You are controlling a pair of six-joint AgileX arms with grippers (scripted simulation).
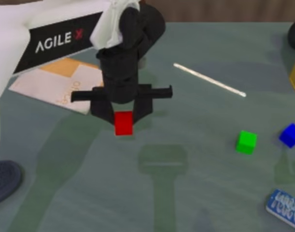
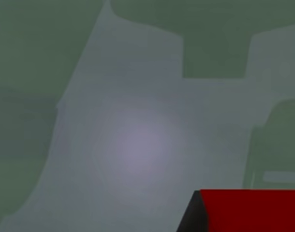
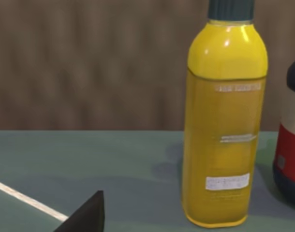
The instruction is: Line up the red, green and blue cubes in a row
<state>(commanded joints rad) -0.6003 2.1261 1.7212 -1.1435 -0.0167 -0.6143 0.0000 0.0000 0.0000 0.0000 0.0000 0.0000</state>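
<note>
My left gripper (image 1: 124, 117) is shut on the red cube (image 1: 123, 123) left of the table's middle, and its shadow falls on the table to the right. In the left wrist view the red cube (image 2: 254, 210) shows against one dark finger (image 2: 190, 220). The green cube (image 1: 246, 142) and the blue cube (image 1: 290, 135) rest on the table at the right, a short gap between them. My right arm is out of the top view; in the right wrist view only one dark fingertip (image 3: 87, 217) shows.
A thin white stick (image 1: 209, 79) lies at the back middle. A white and orange booklet (image 1: 55, 84) lies under my left arm. A yellow bottle (image 3: 225, 121) and a dark-capped jar (image 3: 290, 145) stand back right. A blue patterned pack (image 1: 285, 208) lies front right, a dark disc (image 1: 5, 179) front left.
</note>
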